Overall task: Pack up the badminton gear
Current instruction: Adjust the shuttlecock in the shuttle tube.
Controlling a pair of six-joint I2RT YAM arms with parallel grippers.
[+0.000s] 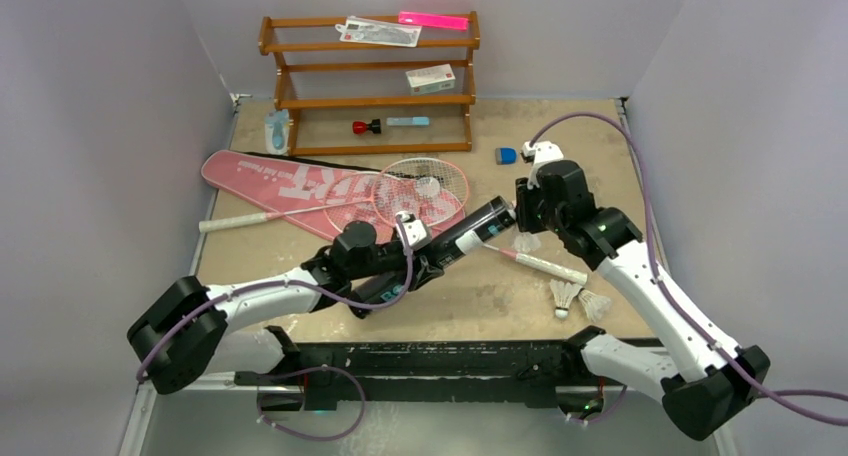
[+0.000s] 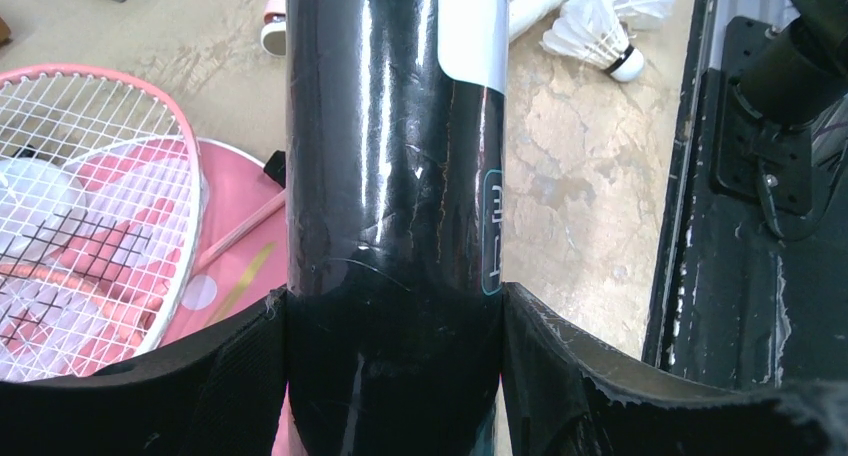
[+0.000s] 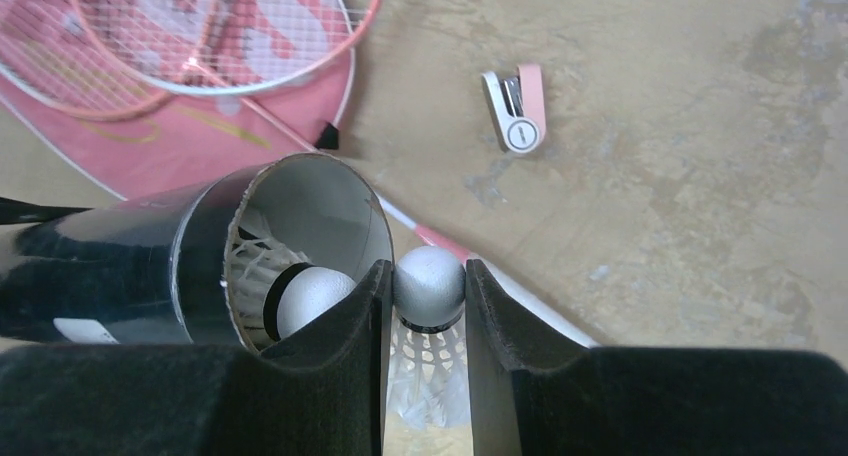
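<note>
1. The right gripper [image 3: 427, 273] has its fingers closed partway on the round cork of a white shuttlecock [image 3: 429, 294]. The feathers trail back toward the wrist. Pinching the hard cork likely spares the feathers and lets the cork lead.
2. The held shuttlecock hangs just beside the open mouth of the black tube [image 3: 300, 191], outside the rim. A second shuttlecock [image 3: 305, 301] sits inside the tube near the mouth, so loading appears under way.
3. The left gripper [image 2: 393, 306] is spread wide and clamped on the tube's body, one finger on each side. It holds the tube off the table [image 1: 470, 301], mouth angled toward the right arm. This seems meant as a steady receptacle for that arm.
4. Two loose shuttlecocks [image 1: 566, 296] lie on the table near the right arm, not yet packed.
5. Further out, the two rackets [image 1: 425, 181] rest with heads overlapping on the pink bag [image 1: 262, 179], presumably awaiting their turn.
</note>
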